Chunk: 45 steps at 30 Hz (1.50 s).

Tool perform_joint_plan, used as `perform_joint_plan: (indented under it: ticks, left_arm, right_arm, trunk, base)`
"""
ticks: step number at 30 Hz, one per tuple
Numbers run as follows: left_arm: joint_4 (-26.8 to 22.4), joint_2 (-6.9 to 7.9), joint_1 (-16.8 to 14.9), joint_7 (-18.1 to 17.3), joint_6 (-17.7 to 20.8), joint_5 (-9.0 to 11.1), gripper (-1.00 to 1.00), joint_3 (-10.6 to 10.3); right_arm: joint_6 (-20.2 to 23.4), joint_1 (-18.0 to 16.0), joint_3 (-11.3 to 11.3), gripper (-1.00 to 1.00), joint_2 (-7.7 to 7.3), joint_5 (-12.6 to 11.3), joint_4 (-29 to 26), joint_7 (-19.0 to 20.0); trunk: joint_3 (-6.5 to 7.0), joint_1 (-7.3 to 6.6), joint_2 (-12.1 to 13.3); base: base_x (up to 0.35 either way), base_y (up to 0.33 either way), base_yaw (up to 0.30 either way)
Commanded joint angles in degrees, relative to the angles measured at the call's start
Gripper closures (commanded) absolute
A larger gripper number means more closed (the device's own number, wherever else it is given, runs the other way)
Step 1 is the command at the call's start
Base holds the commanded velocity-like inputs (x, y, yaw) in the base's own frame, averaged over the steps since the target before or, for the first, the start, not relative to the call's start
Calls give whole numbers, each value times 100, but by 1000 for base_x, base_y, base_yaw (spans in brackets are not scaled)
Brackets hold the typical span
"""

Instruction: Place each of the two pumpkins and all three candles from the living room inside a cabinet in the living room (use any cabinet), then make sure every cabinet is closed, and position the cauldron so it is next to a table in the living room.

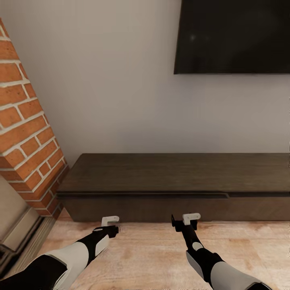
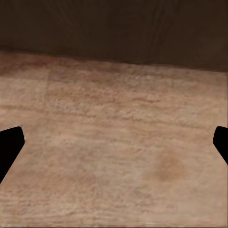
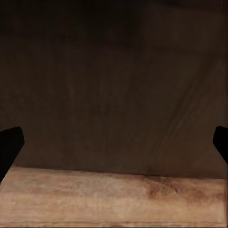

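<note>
The long, low dark-brown wooden cabinet [image 1: 173, 181] stands against the wall, drawer fronts flush. Both pincers, left [image 1: 110, 225] and right [image 1: 185, 222], hover spread and empty above the pale wood floor [image 1: 153, 257], just before it.

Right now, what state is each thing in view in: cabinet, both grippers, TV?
cabinet: drawer fronts shut, top bare, nothing pulled out.
left gripper: open, empty, low in front of the cabinet.
right gripper: open, empty, close to the cabinet front.
TV: on the wall, screen dark.
</note>
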Motion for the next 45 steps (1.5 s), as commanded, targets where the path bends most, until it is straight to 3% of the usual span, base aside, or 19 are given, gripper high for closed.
perform_joint_plan:
  ticks: [1, 10, 21, 26, 31, 34, 39, 45]
  left_arm:
    - [-5, 21, -1, 24, 30, 48, -100, -35]
    - [0, 190, -1, 24, 86, 61, -100, 31]
    - [16, 192, -1, 16, 89, 62, -100, 125]
    - [269, 176, -1, 9, 85, 89, -100, 141]
    - [331, 203, 111, 10, 84, 478, -100, 180]
    - [341, 277, 269, 23, 79, 926, -100, 189]
    - [343, 418, 329, 18, 79, 1076, -100, 191]
    - [346, 456, 346, -9, 79, 1110, -100, 196]
  right_arm:
    - [8, -4, 45, -100, -1, -44, 9, -30]
    - [383, -4, 40, -100, 3, -38, 85, -41]
    - [415, 28, 56, -100, 1, -53, 103, -97]
    - [420, 55, 51, -100, -20, -63, 107, -101]
    - [468, 57, 52, -100, -31, -63, 113, -101]
    - [687, 62, 48, -100, -33, -65, 113, -96]
    - [794, 180, 47, -100, -34, -71, 108, -93]
    - [818, 241, 47, -100, -34, -72, 106, -95]
  trunk:
    - [14, -25, 40]
    - [175, -222, 401]
    - [373, -464, 842]
    - [373, -464, 842]
    - [373, -464, 842]
    - [373, -464, 842]
    - [373, -464, 842]
    - [373, -464, 842]
  base:
    - [-130, 0, 0]
    - [-247, 0, 0]
    - [-80, 0, -1]
    - [-2, 0, -183]
    - [0, 0, -286]
    - [0, 0, -200]
    - [0, 0, -50]
    - [0, 0, -33]
